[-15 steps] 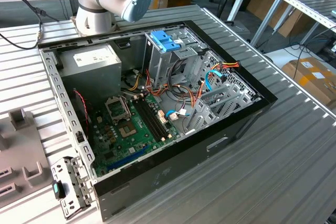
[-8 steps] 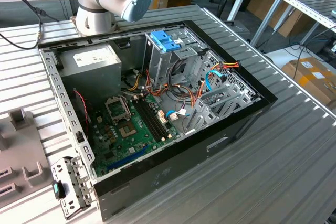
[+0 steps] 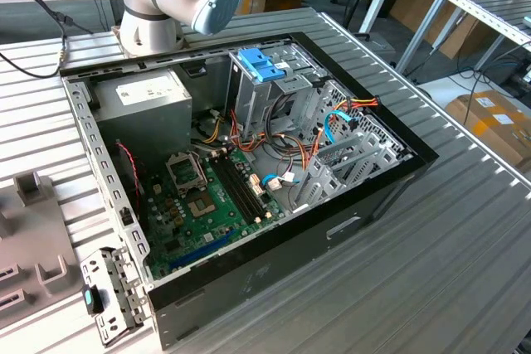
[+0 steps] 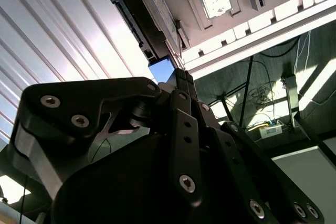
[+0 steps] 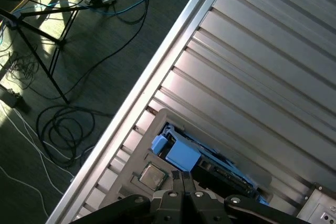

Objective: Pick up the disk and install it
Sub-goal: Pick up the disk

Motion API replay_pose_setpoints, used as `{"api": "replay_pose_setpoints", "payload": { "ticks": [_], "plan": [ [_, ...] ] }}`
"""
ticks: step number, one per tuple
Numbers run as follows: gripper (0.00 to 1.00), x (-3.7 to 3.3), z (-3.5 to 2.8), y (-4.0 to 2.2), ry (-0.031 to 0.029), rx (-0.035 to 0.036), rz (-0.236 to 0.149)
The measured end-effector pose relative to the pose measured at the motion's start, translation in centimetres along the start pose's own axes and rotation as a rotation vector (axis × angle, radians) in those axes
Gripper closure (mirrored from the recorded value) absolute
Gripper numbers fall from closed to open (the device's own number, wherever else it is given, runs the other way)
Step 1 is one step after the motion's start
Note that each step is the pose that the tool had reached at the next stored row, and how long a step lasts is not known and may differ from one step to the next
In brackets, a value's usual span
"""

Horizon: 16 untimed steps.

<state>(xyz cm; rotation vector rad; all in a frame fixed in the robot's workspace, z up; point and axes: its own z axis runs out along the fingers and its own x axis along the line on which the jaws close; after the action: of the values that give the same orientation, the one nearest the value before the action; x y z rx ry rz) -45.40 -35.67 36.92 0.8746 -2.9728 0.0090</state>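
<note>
the gripper [image 5: 184, 174], fingers closed together, sits well above the disk [image 5: 181, 155].

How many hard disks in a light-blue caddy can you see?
1. The disk lies in the grey tray at the edge of the table, ahead of the hand. More may be hidden inside the computer case.

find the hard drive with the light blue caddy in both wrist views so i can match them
First wrist view: the flat dark hard drive in its light-blue plastic caddy lies just beyond the end effector.
Second wrist view: the drive is seen edge-on, stretching away from the end effector.
Shared landmark: the square silver chip beside the drive.
</note>
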Motion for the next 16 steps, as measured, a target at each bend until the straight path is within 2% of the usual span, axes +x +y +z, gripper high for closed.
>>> {"api": "replay_pose_setpoints", "payload": {
  "ticks": [16],
  "plan": [
    [0.89,0.00,0.00,0.00,0.0000,0.0000,-0.001]
  ]
}}
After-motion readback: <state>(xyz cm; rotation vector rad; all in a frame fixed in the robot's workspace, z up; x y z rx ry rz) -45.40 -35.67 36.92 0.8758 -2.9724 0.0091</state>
